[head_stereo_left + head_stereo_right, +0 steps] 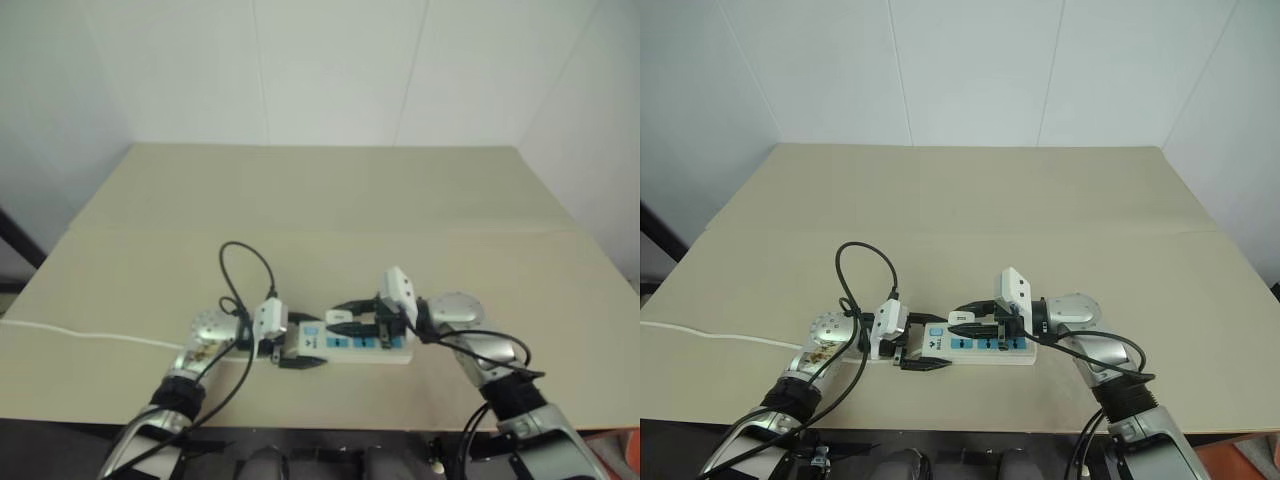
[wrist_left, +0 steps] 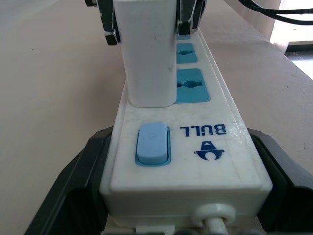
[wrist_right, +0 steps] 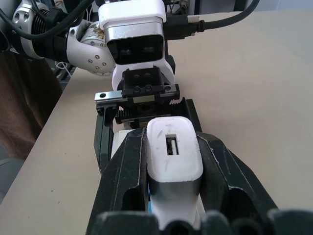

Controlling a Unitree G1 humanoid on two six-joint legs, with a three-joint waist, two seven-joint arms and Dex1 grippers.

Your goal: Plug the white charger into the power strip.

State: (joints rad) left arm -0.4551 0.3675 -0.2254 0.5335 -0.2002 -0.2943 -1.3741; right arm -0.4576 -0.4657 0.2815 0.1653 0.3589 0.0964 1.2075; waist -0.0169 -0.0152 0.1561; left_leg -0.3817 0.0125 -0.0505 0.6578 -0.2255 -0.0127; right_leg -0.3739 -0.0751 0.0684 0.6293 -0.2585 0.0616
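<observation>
Left gripper [image 1: 922, 358]: it reaches in from the robot's left at the near edge of the table, its 2 black fingers [image 2: 73, 181] spread wide along both long sides of the power strip at the switch end, bracketing it.
Power strip [image 1: 975, 346]: a long white bar lying flat near the front of the table, between the 2 grippers, running left to right; in the left wrist view it shows a pale blue switch [image 2: 152, 144], blue lettering and blue socket faces [image 2: 191, 85] in a row behind.
Strip cable [image 1: 700, 335]: a thin white line trailing from the switch end across the table toward the robot's left edge.
White charger [image 2: 148, 51]: standing upright on the strip, its base sitting on the socket next to the switch; how deep it is seated cannot be told.
Right gripper [image 3: 168, 161]: it comes in from the robot's right over the strip, its 2 black fingers [image 3: 122, 171] clamped against opposite sides of the charger, with the charger's top slot showing between them.
Table [image 1: 330, 210]: a beige surface, bare beyond the strip.
Wall [image 1: 330, 70]: white panels behind the far edge.
</observation>
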